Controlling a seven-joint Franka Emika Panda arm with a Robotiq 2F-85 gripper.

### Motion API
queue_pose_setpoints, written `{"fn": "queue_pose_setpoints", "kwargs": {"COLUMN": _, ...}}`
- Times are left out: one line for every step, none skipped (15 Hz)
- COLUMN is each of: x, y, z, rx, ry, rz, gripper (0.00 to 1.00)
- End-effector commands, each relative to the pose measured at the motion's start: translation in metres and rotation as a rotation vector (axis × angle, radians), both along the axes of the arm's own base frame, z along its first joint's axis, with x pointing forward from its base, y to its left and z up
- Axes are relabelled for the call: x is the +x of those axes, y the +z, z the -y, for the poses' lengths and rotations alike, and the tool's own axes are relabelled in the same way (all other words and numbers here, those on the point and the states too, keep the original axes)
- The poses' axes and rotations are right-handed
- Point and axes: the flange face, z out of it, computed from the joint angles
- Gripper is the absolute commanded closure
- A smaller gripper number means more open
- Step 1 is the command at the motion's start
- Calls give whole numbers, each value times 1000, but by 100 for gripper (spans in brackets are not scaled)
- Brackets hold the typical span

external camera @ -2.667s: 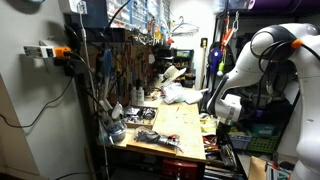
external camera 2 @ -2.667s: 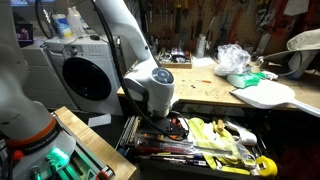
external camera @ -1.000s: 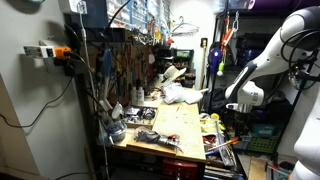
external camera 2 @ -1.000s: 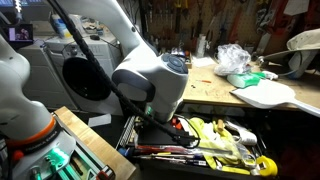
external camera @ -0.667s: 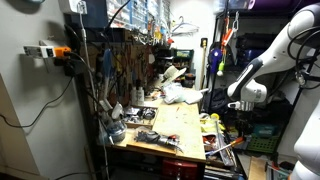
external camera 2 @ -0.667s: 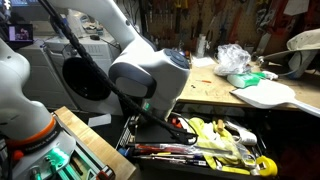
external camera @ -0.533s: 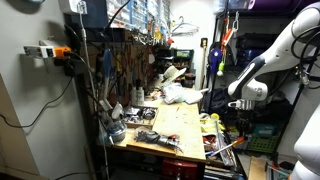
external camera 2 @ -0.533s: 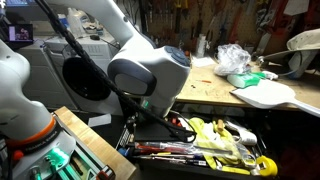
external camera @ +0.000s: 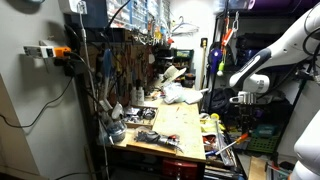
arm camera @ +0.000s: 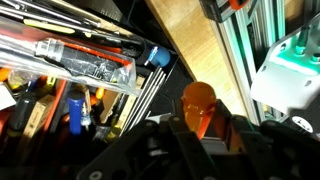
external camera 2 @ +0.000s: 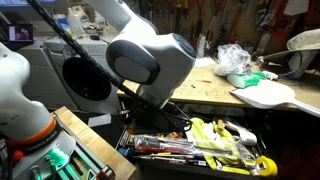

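Raised since the earlier frames, the robot arm (external camera 2: 150, 60) now carries its wrist higher above the open tool drawer (external camera 2: 124, 143), and in an exterior view the hand (external camera: 243, 99) hangs further out from the workbench than before. In the wrist view the hand (arm camera: 200, 128) is clamped on a translucent orange handle (arm camera: 201, 103), which sits close to the camera, lifted clear of the drawer's contents. Below it lie many long tools packed side by side and a clear packet (arm camera: 80, 60) with a long dark tool inside. A pale wooden board (arm camera: 200, 45) runs diagonally beside the drawer. In an exterior view the wooden surface (external camera 2: 200, 85) behind the arm bears a crumpled white plastic bag (external camera 2: 233, 58), well apart from the hand.
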Motion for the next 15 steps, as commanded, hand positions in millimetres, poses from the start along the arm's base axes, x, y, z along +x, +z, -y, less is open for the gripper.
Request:
{"fn": "queue_pose_setpoints", "kwargs": {"x": -3, "y": 21, "z": 3, "rx": 78, "ry": 48, "rz": 29, "gripper": 88}}
{"fn": "queue_pose_setpoints", "kwargs": {"x": -1, "y": 25, "z": 3, "rx": 105, "ry": 41, "rz": 45, "gripper": 88}}
{"fn": "queue_pose_setpoints", "kwargs": {"x": 2, "y": 30, "z": 4, "rx": 124, "ry": 25, "rz": 61, "gripper": 88}}
{"fn": "queue_pose_setpoints", "kwargs": {"x": 6, "y": 34, "z": 3, "rx": 147, "ry": 3, "rz": 86, "gripper": 88}}
{"fn": "queue_pose_setpoints", "kwargs": {"x": 10, "y": 37, "z": 2, "rx": 174, "ry": -7, "rz": 99, "gripper": 88}}
{"fn": "queue_pose_setpoints", "kwargs": {"x": 17, "y": 39, "z": -1, "rx": 193, "ry": -35, "rz": 121, "gripper": 89}}
{"fn": "queue_pose_setpoints", "kwargs": {"x": 24, "y": 41, "z": -2, "rx": 209, "ry": -63, "rz": 142, "gripper": 88}}
{"fn": "queue_pose_setpoints", "kwargs": {"x": 33, "y": 42, "z": -5, "rx": 218, "ry": -98, "rz": 164, "gripper": 88}}
{"fn": "queue_pose_setpoints", "kwargs": {"x": 41, "y": 43, "z": -8, "rx": 225, "ry": -131, "rz": 192, "gripper": 88}}
{"fn": "queue_pose_setpoints", "kwargs": {"x": 50, "y": 43, "z": -11, "rx": 233, "ry": -158, "rz": 213, "gripper": 88}}
{"fn": "queue_pose_setpoints", "kwargs": {"x": 59, "y": 43, "z": -16, "rx": 243, "ry": -179, "rz": 228, "gripper": 88}}
{"fn": "queue_pose_setpoints", "kwargs": {"x": 68, "y": 42, "z": -19, "rx": 248, "ry": -218, "rz": 256, "gripper": 88}}
{"fn": "queue_pose_setpoints", "kwargs": {"x": 77, "y": 41, "z": -24, "rx": 258, "ry": -239, "rz": 265, "gripper": 88}}
{"fn": "queue_pose_setpoints", "kwargs": {"x": 86, "y": 39, "z": -29, "rx": 260, "ry": -267, "rz": 278, "gripper": 89}}
{"fn": "queue_pose_setpoints", "kwargs": {"x": 94, "y": 37, "z": -32, "rx": 255, "ry": -299, "rz": 296, "gripper": 88}}
